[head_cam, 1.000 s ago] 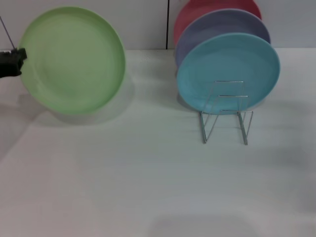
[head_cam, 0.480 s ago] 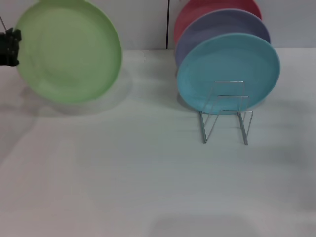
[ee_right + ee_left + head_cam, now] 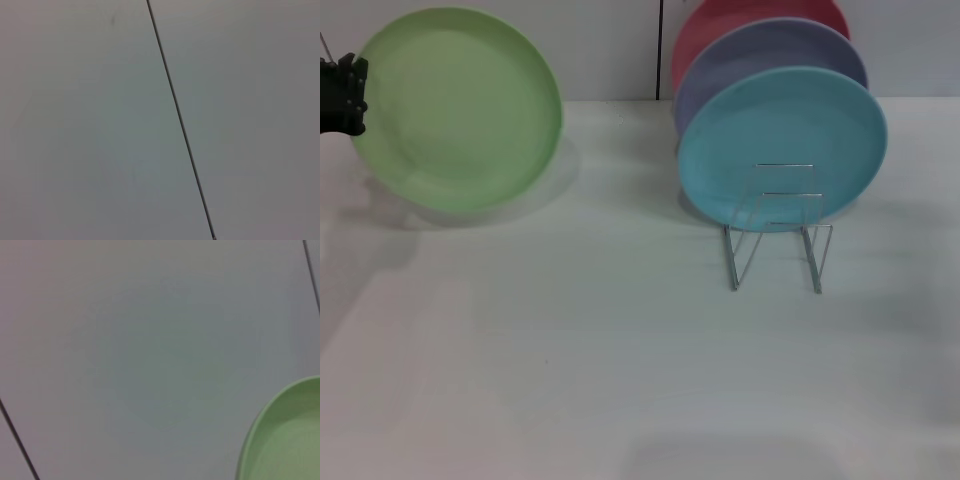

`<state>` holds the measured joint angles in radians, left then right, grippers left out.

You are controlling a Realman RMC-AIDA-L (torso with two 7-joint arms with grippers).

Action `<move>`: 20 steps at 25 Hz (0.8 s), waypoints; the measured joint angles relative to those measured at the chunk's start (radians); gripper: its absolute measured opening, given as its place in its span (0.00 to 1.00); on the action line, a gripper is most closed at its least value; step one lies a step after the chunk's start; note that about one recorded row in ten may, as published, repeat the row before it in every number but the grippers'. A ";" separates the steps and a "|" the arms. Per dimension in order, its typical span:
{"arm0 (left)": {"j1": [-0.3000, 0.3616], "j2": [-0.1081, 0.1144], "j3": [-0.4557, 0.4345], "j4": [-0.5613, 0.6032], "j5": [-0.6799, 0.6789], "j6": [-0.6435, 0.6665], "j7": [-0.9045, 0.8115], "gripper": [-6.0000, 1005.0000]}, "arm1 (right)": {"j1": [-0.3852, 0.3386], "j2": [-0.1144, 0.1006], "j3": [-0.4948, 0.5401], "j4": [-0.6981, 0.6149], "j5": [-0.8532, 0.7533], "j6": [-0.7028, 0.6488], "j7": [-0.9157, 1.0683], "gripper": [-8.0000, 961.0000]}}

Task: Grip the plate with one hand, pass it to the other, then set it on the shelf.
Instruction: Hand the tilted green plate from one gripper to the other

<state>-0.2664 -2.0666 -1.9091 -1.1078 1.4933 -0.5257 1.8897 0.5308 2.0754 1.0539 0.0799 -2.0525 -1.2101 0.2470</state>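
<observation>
The left tool (image 3: 348, 95) is up at the far left of the scene, a black block pinching the edge of the light green plate (image 3: 457, 108). The plate stands nearly on edge in that grip, its hollow face turned toward the robot, lifted off the white counter (image 3: 620, 350) with its shadow lying on the surface just below it. From the left wrist camera only a curved slice of the green rim (image 3: 280, 435) shows against a pale grey wall.

Well away from the tool, across the counter on the other side, the small wire shelf (image 3: 780, 235) stands upright with its front loops holding nothing. Three other plates stand on edge one behind another at the back of it: a turquoise plate (image 3: 785, 140) nearest, a lavender plate (image 3: 760, 55) behind that, and a red plate (image 3: 740, 15) at the back.

The right tool is nowhere to be seen; its wrist camera shows only grey wall panels with a dark seam (image 3: 180, 120).
</observation>
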 joint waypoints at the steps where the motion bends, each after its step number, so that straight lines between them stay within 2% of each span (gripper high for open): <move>1: -0.001 0.001 -0.004 0.002 -0.003 -0.003 -0.008 0.04 | 0.000 0.000 0.000 0.000 0.000 0.000 0.000 0.48; 11: -0.009 0.008 -0.071 0.003 -0.017 -0.182 -0.143 0.04 | 0.000 0.000 0.000 0.000 0.000 0.000 0.000 0.48; 20: -0.003 0.005 -0.066 -0.072 0.162 -0.140 -0.141 0.04 | 0.008 -0.001 0.000 0.000 0.000 0.000 0.000 0.48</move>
<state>-0.2698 -2.0615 -1.9748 -1.1795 1.6555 -0.6652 1.7490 0.5387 2.0748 1.0538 0.0797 -2.0525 -1.2103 0.2469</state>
